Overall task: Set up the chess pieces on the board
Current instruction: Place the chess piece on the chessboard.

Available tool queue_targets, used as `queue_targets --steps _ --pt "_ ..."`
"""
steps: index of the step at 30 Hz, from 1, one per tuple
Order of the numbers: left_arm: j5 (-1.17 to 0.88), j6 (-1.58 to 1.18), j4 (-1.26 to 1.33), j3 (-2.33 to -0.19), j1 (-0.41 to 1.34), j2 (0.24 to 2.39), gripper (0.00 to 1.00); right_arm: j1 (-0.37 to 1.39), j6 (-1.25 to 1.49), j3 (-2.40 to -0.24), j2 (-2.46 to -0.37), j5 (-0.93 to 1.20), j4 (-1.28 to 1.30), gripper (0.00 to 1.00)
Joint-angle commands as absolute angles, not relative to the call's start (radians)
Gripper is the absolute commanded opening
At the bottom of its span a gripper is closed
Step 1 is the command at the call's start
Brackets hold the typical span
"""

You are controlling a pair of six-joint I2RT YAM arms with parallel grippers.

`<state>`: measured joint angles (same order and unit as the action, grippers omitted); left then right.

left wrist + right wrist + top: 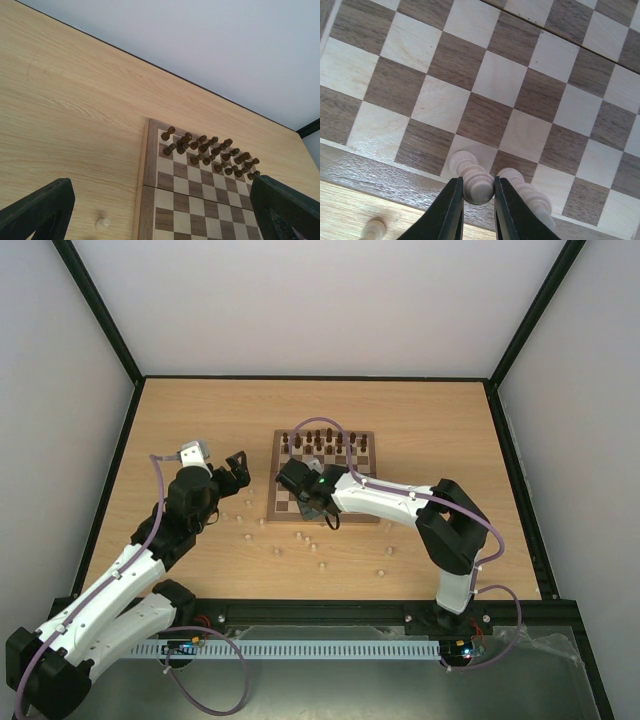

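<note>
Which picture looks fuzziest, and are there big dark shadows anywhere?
Left wrist view: the end effector's fingers look fuzzy up close; the dark pieces are sharper. Right wrist view: the board is crisp, the gripped pale piece clear. Top view: even light, only soft shadows.

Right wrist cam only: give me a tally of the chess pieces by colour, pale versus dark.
Pale pieces: 3. That one sits between the fingers of the right gripper, another is beside it on the board, and a third is on the table.
Dark pieces: 0 in this view; they show only on the other cameras.
Total: 3
</note>
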<state>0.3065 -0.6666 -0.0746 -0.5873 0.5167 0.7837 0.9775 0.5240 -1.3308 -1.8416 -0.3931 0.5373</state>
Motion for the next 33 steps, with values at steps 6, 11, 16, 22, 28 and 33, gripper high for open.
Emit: queue_targets --steps 6,11,16,22,28,33 --pt "0.302 -0.672 -0.058 -0.578 0.515 0.786 0.99 0.986 0.536 -1.344 -1.865 -0.422 0.653 0.16" --pt "0.302 -0.671 -0.058 -0.578 0.515 0.787 0.99 0.992 0.532 -1.348 -1.872 -0.414 0.648 0.18" --pt "0.302 -0.670 -0.060 -0.578 0.515 0.787 0.99 0.993 0.527 -1.348 -1.874 -0.404 0.637 0.24" --pt "0.303 -0.671 -0.060 -0.578 0.515 0.787 0.99 0.994 0.524 -1.349 -1.868 -0.398 0.630 0.25" --pt "0.304 -0.670 -0.060 -0.578 0.515 0.785 0.99 0.997 0.523 -1.349 -1.857 -0.389 0.619 0.25" --pt "0.302 -0.671 -0.059 -0.578 0.515 0.785 0.99 1.007 0.526 -1.354 -1.842 -0.388 0.616 0.27"
